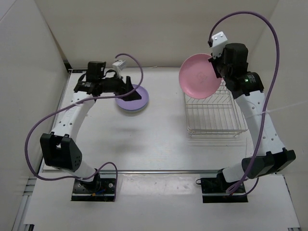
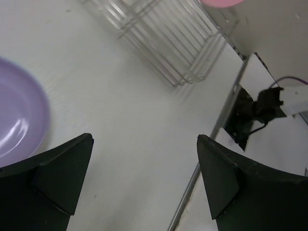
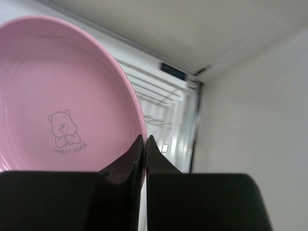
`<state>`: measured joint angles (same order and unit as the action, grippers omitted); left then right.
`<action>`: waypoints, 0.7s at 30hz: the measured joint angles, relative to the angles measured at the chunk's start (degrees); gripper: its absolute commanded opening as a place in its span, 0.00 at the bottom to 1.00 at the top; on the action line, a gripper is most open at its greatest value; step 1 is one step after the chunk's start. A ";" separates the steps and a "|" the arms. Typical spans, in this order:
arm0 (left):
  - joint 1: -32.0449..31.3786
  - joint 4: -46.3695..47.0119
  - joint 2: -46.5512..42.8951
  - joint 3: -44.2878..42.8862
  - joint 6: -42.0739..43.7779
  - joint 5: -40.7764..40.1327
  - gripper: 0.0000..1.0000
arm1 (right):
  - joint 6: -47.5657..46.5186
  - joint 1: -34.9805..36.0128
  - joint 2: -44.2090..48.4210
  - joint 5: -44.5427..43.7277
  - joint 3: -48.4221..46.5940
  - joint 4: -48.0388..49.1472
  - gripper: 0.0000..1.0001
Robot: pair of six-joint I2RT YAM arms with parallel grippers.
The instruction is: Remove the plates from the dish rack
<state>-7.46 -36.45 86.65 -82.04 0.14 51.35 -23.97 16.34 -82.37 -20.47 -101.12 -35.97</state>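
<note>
Right gripper (image 3: 145,144): clamped on the rim of pink plate (image 3: 57,96), which is held on edge above the rack (image 1: 214,115), at its 11 o'clock corner. Left gripper (image 2: 144,139): jaws wide, hovering over table (image 1: 163,144). Purple plate (image 2: 19,115): at its 9 o'clock, flat on table.

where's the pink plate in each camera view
top external: pink plate upper right, tilted, overlapping the dish rack's far corner.
left wrist: a sliver at the top edge, beyond the rack.
right wrist: fills the left side, rim in the right tool.
shared landmark: the dish rack.
</note>
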 measured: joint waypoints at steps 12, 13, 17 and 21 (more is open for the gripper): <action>-15.37 5.44 9.33 -12.26 -3.63 -1.27 1.00 | 2.89 0.22 -0.70 27.10 3.15 -7.32 0.00; -15.65 5.51 10.29 -12.68 -3.89 -1.66 1.00 | 2.78 0.22 -0.59 28.81 3.69 -7.63 0.00; -16.24 5.40 12.44 -13.29 -4.76 -3.15 0.99 | 2.36 0.26 0.15 34.47 5.66 -8.00 0.00; -17.27 5.18 13.53 -14.19 -5.42 -4.24 0.92 | 2.36 0.26 0.96 37.68 6.86 -7.87 0.00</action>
<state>-24.73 -31.27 100.18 -96.23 -5.28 47.11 -21.61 16.60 -81.41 17.21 -94.26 -43.83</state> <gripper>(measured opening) 0.964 0.010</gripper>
